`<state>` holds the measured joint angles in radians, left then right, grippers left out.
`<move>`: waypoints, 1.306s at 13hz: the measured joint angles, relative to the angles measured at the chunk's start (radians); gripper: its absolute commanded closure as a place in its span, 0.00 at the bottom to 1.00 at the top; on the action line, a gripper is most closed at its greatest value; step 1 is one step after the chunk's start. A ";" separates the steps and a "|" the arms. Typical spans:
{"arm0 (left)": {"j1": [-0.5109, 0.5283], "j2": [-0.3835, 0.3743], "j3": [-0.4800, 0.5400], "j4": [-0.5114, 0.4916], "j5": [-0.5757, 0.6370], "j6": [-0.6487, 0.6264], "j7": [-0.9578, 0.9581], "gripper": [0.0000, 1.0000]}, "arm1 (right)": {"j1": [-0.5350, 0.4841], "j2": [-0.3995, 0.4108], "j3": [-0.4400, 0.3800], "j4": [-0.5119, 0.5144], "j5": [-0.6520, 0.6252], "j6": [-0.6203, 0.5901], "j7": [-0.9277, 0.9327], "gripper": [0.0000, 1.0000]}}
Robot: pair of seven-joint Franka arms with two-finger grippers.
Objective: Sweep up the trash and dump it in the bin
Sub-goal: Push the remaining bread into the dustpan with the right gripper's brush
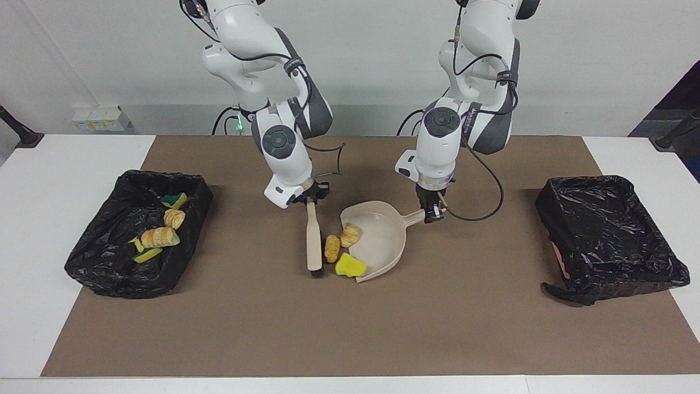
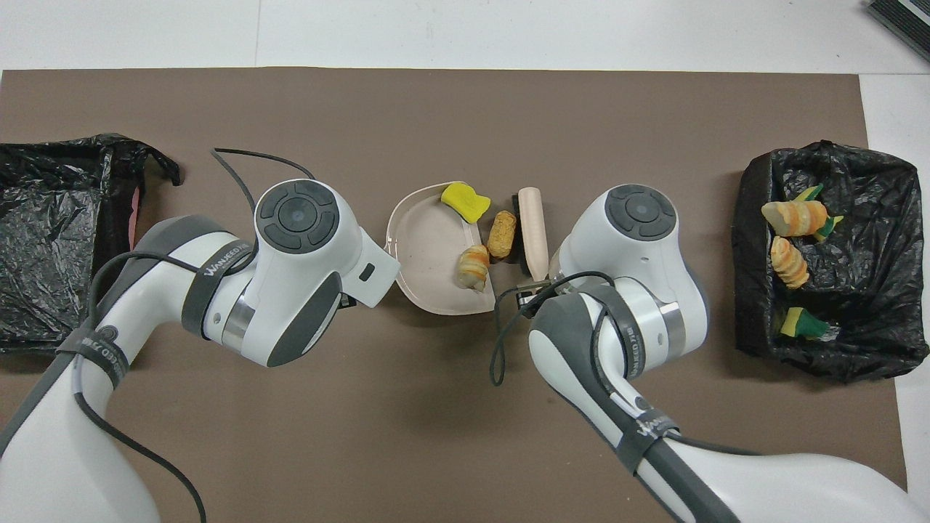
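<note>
My right gripper (image 1: 310, 198) is shut on the handle of the beige brush (image 1: 314, 238), whose dark bristles rest on the mat. My left gripper (image 1: 433, 212) is shut on the handle of the beige dustpan (image 1: 383, 241), which sits on the mat with its mouth toward the brush. Three pieces of trash lie between them: a pastry piece (image 1: 350, 234) just inside the pan's mouth, a corn-cob-like piece (image 1: 332, 248) beside the brush, and a yellow sponge (image 1: 350, 266) at the pan's lip. They also show in the overhead view: pastry (image 2: 474, 265), cob (image 2: 501, 234), sponge (image 2: 465, 201).
A black-lined bin (image 1: 98, 257) at the right arm's end of the table holds several scraps (image 1: 159, 237). A second black-lined bin (image 1: 607, 235) stands at the left arm's end with no scraps in view. A brown mat (image 1: 350, 328) covers the table.
</note>
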<state>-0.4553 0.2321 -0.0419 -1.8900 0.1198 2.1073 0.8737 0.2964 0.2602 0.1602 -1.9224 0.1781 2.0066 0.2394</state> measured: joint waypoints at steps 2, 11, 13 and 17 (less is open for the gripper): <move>0.000 -0.004 0.000 -0.006 0.000 0.006 0.000 1.00 | 0.025 0.000 0.009 0.003 0.014 0.000 0.024 1.00; 0.000 -0.009 0.001 -0.016 0.000 0.015 0.000 1.00 | 0.182 -0.036 0.034 0.033 0.019 0.000 0.150 1.00; 0.000 -0.009 0.001 -0.016 0.000 0.015 0.000 1.00 | 0.186 -0.070 0.038 0.033 0.019 -0.016 0.150 1.00; 0.004 -0.010 0.004 -0.016 0.000 0.020 0.000 1.00 | 0.175 -0.149 0.032 0.032 0.019 -0.105 0.150 1.00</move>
<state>-0.4513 0.2226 -0.0376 -1.9061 0.1198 2.1276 0.8734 0.4714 0.1113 0.1923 -1.8908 0.1970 1.9015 0.3892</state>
